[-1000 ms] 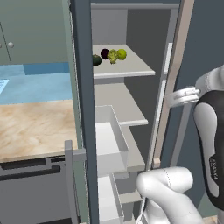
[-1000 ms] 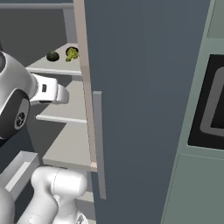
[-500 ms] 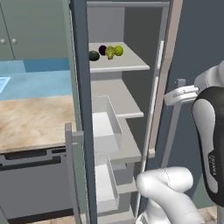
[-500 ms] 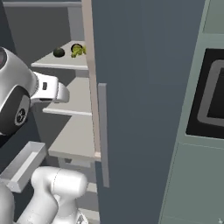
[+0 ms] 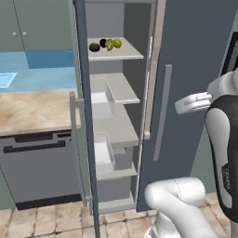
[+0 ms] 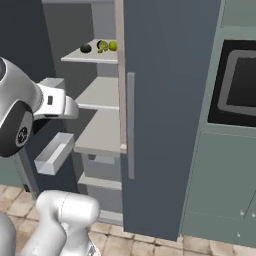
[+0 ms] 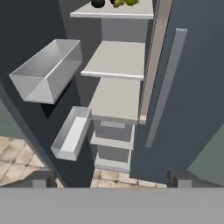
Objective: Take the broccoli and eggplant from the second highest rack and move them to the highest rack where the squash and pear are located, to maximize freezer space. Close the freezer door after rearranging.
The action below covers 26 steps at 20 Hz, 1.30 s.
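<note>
Camera has shifted w/ base since earlier frames: freezer door point(image 5: 190, 83) now fills more of the right side, shelves sit further left. Gripper point(image 7: 111, 177) fingers spread wide apart, holding and touching nothing, facing the shelves. Broccoli point(image 5: 109, 44) and eggplant point(image 5: 102, 42) lie together w/ other produce on one upper rack point(image 5: 123, 54).

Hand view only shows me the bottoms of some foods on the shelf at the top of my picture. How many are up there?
Observer: Four, in a row on that shelf: a dark green squash, a dark purple eggplant, bumpy broccoli and a yellow-green pear.
Operator: What's beside the freezer?
Observer: On its left, a light wooden countertop sits above a grey dishwasher.
Operator: And the other side?
Observer: A dark oven is set into green cabinets.
</note>
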Available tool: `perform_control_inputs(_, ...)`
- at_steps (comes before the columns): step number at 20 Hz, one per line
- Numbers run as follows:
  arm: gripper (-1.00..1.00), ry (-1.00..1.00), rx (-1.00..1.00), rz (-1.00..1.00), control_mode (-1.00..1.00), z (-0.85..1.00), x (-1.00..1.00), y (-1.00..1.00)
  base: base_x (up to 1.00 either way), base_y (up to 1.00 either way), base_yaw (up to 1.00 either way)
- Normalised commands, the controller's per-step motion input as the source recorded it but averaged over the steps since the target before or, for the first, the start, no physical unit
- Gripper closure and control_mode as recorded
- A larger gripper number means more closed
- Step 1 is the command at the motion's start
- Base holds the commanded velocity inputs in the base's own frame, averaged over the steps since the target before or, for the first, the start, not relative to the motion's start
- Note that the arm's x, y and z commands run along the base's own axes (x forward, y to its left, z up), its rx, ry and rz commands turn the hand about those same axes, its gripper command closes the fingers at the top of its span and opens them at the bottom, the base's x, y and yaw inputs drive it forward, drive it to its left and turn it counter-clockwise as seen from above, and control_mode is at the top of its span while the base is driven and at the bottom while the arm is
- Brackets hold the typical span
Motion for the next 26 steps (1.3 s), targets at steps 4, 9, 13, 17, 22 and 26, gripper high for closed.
perform_control_inputs(4,-1.0,0.0,0.0,0.0,1.0,0.0,0.0,0.0,-0.41,0.12,0.0)
perform_control_inputs(9,-1.0,0.0,0.0,0.0,1.0,0.0,0.0,0.0,-0.26,0.32,0.0)
perform_control_inputs(13,-1.0,0.0,0.0,0.0,1.0,0.0,0.0,0.0,-0.33,0.31,0.0)
perform_control_inputs(17,-1.0,0.0,0.0,0.0,1.0,0.0,0.0,0.0,-0.3,0.37,0.0)
perform_control_inputs(22,-1.0,0.0,0.0,0.0,1.0,0.0,0.0,0.0,-0.26,0.32,0.0)
perform_control_inputs(26,-1.0,0.0,0.0,0.0,1.0,0.0,0.0,0.0,-0.09,0.39,0.0)
